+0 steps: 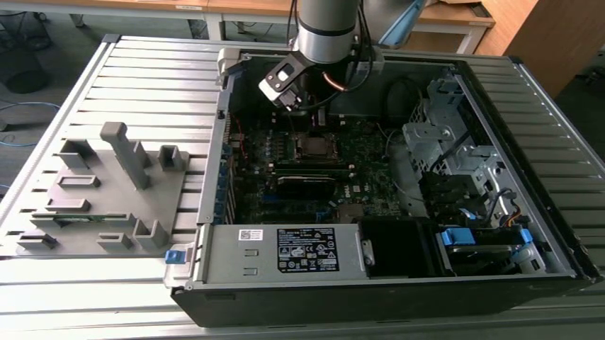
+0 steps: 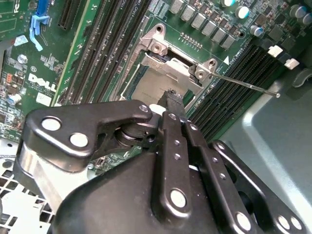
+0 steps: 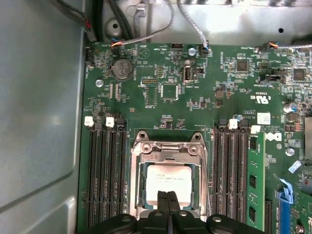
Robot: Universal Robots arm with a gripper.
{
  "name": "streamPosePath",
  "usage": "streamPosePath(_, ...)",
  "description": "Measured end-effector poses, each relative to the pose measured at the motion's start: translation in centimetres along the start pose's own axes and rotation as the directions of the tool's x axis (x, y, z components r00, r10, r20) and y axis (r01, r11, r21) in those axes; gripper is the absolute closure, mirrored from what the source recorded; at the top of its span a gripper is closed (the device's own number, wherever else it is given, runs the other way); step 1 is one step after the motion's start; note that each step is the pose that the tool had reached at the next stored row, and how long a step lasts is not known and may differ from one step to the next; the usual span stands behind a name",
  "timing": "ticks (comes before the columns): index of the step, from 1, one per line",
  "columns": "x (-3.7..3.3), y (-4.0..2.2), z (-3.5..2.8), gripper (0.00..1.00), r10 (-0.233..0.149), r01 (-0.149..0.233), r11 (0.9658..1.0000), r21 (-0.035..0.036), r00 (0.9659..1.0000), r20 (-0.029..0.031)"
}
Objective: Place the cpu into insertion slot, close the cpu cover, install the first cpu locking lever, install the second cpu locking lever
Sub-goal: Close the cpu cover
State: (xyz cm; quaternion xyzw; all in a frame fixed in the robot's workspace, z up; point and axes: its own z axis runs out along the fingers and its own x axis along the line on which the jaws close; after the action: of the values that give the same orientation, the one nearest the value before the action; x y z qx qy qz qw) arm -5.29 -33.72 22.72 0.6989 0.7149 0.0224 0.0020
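Our claw point(image 3: 168, 200) is hanging over the insertion slot point(image 1: 312, 146) with its two fingers clenched together on nothing. In both wrist views their tips are sitting at one edge of the cpu cover point(image 3: 168, 147), and we are judging that they are touching it.

The cpu point(image 3: 168, 179) is lying flat in the insertion slot, with its grey top showing through the cover's cut-out, so we are counting the first step as done. The cpu cover is lying down around the cpu, so we are taking the second step as done or nearly so.

In the second wrist view one thin locking lever point(image 2: 246, 84) is sticking out free beside the slot, so we are counting the levers as not yet installed.

In the exterior view the slot is sitting toward the far side of the circuit board point(image 3: 161, 92), well apart from the white-labelled grey box point(image 1: 283, 251) at the near side.
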Motion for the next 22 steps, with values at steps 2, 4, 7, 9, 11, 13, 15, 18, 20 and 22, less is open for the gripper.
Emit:
streamPosePath(2,0.00,0.01,0.01,0.89,-0.032,0.032,0.9995,0.0009,0.9995,-0.0012)
streamPosePath(4,0.00,0.00,0.02,0.89,-0.067,0.067,0.9978,0.0018,0.9978,-0.0024)
streamPosePath(7,0.00,0.00,0.03,0.89,-0.096,0.096,0.9954,0.0027,0.9954,-0.0033)
streamPosePath(9,0.00,0.00,0.03,0.89,-0.101,0.101,0.9949,0.0028,0.9949,-0.0036)
streamPosePath(11,0.00,0.00,0.03,0.89,-0.106,0.106,0.9943,0.0029,0.9943,-0.0038)
streamPosePath(13,0.00,0.00,0.03,0.89,-0.106,0.106,0.9943,0.0029,0.9943,-0.0038)
streamPosePath(15,0.00,0.00,0.03,0.89,-0.107,0.107,0.9943,0.0029,0.9943,-0.0038)
streamPosePath(18,0.00,0.00,0.03,0.89,-0.107,0.107,0.9943,0.0029,0.9943,-0.0038)
streamPosePath(20,0.00,0.00,0.03,0.89,-0.107,0.107,0.9942,0.0029,0.9942,-0.0039)
streamPosePath(22,-0.01,0.00,0.04,0.89,-0.112,0.112,0.9937,0.0031,0.9937,-0.0040)
